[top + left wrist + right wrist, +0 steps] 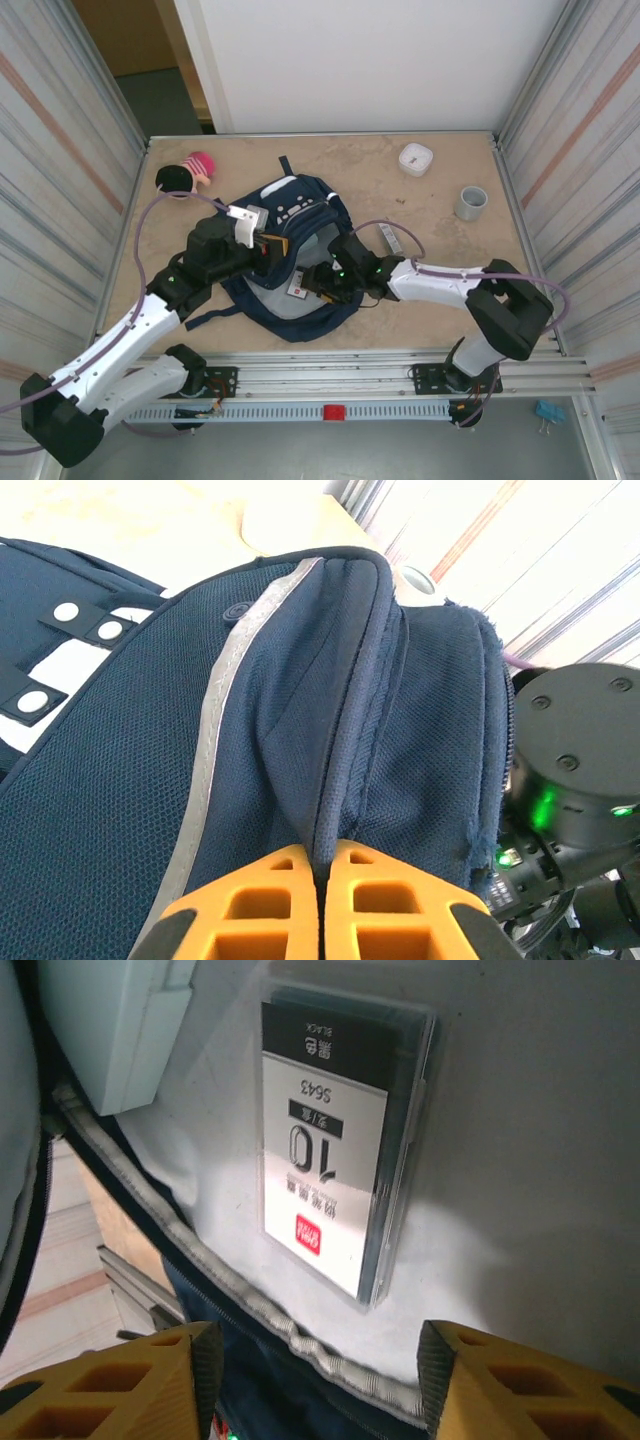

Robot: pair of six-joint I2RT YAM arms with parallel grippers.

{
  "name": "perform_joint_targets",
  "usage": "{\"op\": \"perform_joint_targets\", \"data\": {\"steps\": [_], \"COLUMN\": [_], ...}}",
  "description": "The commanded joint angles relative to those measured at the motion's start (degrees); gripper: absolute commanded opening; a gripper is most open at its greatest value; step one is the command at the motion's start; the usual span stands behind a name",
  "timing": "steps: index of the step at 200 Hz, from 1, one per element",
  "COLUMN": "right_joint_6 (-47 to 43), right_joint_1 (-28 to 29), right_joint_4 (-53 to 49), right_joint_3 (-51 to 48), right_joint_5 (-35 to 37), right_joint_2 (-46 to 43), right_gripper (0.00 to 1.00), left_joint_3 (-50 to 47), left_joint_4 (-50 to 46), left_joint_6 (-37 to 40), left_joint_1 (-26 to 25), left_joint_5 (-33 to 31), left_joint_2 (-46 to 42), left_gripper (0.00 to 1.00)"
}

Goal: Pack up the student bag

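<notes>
The navy student bag [300, 205] lies mid-bench, its mouth open toward 6 o'clock. The left jaws are clamped together on a fold of its rim at 9 o'clock. The right jaws, reaching in from 3 o'clock, stand apart over a clear plastic box [335, 1150] lying on the grey lining [520, 1160].

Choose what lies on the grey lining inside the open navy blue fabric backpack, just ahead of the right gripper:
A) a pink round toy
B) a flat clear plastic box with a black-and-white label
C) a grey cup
B: in the right wrist view the clear plastic box rests on the grey lining of the backpack, beyond the open right gripper.
</notes>
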Motion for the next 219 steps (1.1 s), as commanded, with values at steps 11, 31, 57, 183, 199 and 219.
{"op": "perform_joint_targets", "data": {"steps": [11,31,57,183,199,219], "right_joint_6": [2.1,2.1,1.8,-8.7,-11.5,-14.7], "right_joint_1": [1.1,1.3,0.1,-1.5,-0.5,-0.3], "right_joint_4": [3.6,5.8,10.9,7.7,-1.0,-8.0], "right_joint_3": [3.3,5.1,7.9,-4.9,-5.0,-5.2], "right_joint_5": [-0.7,-2.0,-5.0,9.0,16.3,21.1], "right_joint_2": [6.1,9.2,13.3,-9.7,-15.3,-20.9], "right_gripper": [0.51,0.45,0.43,0.65,0.66,0.67], "left_joint_3": [0.9,0.8,0.8,0.1,-0.4,-0.1], "left_joint_4": [6.3,6.0,5.4,0.7,0.3,-0.6], "left_joint_6": [0.4,0.4,0.8,1.5,2.2,2.6], "left_joint_1": [-0.5,-0.5,-0.5,-1.9,-3.2,-4.1], "left_joint_5": [1.9,1.5,1.1,-5.2,-7.7,-9.0], "left_joint_2": [-1.7,-2.1,-2.2,-0.9,0.0,1.5], "left_gripper": [0.04,0.04,0.04,0.05,0.06,0.06]}}
